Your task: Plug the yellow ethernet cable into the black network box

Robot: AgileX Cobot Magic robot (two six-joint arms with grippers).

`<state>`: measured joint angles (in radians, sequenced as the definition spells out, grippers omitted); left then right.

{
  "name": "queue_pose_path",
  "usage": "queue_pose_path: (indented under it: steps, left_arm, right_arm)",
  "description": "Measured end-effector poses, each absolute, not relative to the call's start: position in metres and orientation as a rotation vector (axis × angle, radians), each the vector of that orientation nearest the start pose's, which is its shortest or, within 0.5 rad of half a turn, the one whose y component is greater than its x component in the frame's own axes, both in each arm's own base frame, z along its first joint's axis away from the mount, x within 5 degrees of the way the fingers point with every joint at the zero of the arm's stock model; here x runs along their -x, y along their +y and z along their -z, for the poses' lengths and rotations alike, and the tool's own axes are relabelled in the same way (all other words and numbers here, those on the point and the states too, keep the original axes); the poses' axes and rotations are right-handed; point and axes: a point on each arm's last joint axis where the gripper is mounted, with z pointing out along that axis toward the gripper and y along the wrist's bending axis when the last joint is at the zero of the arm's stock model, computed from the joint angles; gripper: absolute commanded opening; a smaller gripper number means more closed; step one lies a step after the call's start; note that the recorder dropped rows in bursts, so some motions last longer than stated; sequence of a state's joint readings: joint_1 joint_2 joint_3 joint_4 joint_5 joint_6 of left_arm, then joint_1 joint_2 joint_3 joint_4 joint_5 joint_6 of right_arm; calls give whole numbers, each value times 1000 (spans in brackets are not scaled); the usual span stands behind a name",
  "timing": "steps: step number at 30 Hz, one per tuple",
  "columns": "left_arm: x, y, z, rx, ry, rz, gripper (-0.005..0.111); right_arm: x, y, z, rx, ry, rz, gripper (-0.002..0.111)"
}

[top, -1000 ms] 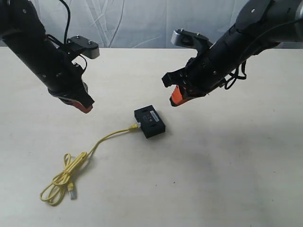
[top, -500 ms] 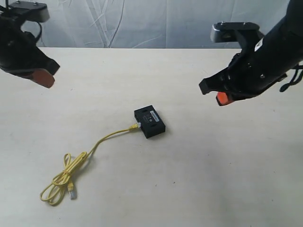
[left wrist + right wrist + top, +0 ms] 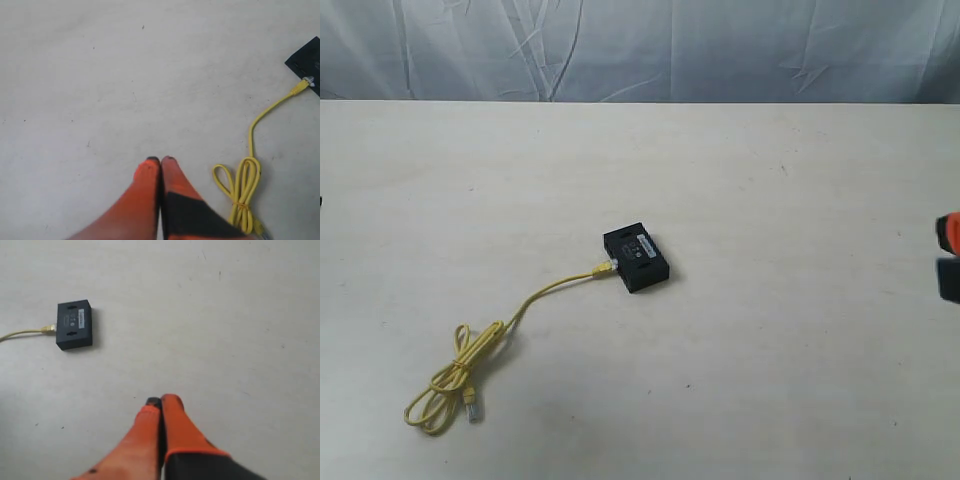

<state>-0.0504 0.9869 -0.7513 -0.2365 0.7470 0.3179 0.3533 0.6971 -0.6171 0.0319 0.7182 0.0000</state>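
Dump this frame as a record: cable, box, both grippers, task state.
cable: thin bright yellow ethernet cable lying on the table, its far part looped in a bundle
box: small flat black network box, flat on the table
connection: one cable plug meets the box's side and looks seated
free end: other plug loose by the bundle
left gripper: shut, empty, apart from the cable
right gripper: shut, empty, apart from the box
task state: looks done

Pale beige table point(image 3: 770, 380), wrinkled grey-blue backdrop cloth point(image 3: 720, 50)
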Motion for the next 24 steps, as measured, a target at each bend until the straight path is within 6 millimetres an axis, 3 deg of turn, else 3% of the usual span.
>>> queue_pose_path:
  steps: [3, 7, 13, 24]
  left_arm:
    - [-165, -23, -298, -301, 2365, 147, 0]
    - [-158, -22, -304, -298, 2319, 141, 0]
    - [-157, -22, -304, -297, 2317, 140, 0]
    - [-157, -22, -304, -297, 2316, 140, 0]
  right_arm:
    - [-86, 34, -289, 363, 2117, -242, -1]
    - [-63, 25, -286, 346, 2014, -260, -1]
    - [-52, 21, -289, 336, 1949, -269, -1]
    - [-51, 21, -289, 334, 1948, -268, -1]
